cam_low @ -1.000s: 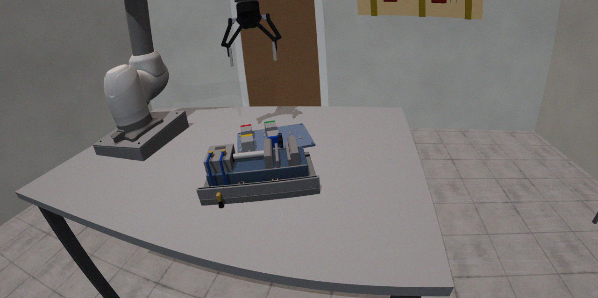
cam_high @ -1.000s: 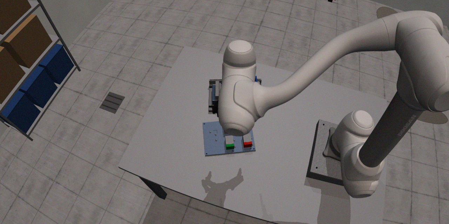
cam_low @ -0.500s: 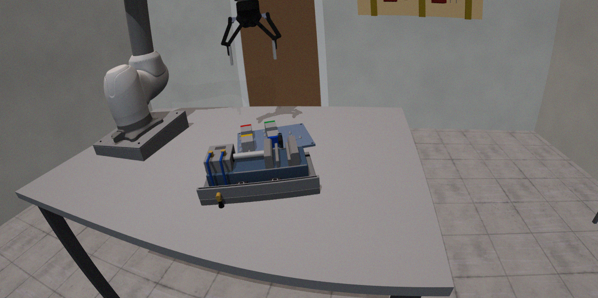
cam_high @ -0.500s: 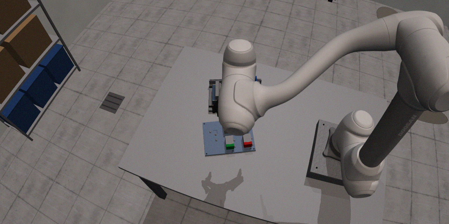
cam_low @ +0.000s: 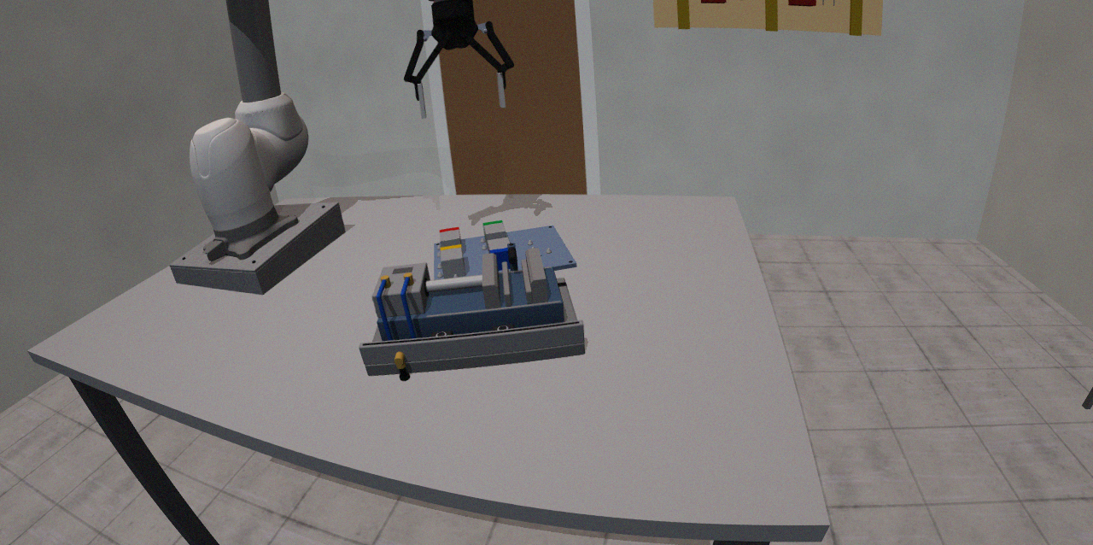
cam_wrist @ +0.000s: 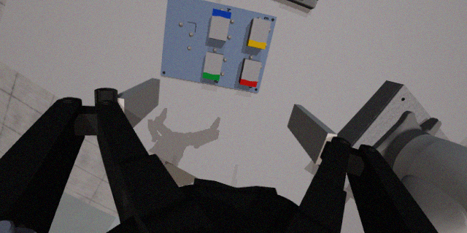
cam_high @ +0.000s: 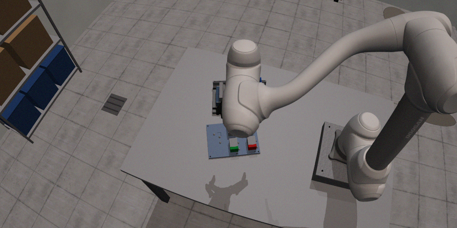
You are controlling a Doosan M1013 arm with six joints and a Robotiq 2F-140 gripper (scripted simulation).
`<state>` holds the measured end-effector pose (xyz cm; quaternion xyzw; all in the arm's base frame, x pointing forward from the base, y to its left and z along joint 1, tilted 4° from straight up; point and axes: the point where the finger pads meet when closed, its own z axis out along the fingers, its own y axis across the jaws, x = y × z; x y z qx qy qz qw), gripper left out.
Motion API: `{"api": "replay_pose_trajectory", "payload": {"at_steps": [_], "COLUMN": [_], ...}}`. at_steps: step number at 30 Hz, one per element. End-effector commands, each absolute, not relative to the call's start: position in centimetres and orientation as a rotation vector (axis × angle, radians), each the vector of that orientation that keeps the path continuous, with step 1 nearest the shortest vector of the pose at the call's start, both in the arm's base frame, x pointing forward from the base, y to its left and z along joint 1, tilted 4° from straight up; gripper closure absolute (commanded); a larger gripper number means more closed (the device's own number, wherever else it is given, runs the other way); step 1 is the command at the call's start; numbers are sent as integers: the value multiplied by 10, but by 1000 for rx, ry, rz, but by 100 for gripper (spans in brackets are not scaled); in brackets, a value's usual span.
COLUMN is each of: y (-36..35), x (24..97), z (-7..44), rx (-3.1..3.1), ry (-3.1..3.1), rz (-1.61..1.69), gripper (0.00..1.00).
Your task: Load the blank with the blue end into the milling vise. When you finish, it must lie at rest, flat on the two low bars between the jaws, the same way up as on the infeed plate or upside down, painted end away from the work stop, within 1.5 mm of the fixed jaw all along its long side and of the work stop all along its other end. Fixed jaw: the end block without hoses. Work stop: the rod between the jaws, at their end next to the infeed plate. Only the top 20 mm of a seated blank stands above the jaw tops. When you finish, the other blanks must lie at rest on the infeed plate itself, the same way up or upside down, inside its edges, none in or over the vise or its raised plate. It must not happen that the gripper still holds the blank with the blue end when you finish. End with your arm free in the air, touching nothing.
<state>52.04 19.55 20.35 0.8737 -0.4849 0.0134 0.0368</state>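
The grey blank with the blue end (cam_wrist: 220, 25) lies flat on the light blue infeed plate (cam_wrist: 217, 43), in the row nearer the vise, its blue end toward the vise. The vise (cam_low: 470, 295) stands on its raised plate beside the infeed plate, with nothing between the jaws in the exterior view. My gripper (cam_low: 458, 91) hangs open and empty high above the table, over the infeed plate's side; its fingers frame the wrist view (cam_wrist: 226, 123). In the top view the arm hides the blue-ended blank.
Blanks with yellow (cam_wrist: 258, 33), green (cam_wrist: 212, 66) and red (cam_wrist: 250, 72) ends also lie on the infeed plate. The plate's left part holds only small pins. The robot's base block (cam_low: 258, 244) stands at the table's far left corner.
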Motion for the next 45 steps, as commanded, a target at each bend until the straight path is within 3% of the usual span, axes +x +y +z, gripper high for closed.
{"api": "replay_pose_trajectory", "payload": {"at_steps": [1, 45], "y": [196, 203], "x": [520, 510], "z": [204, 207], "rx": [2682, 2682], "ry": [-1489, -1489], "rz": [41, 41], "gripper": [0, 0]}}
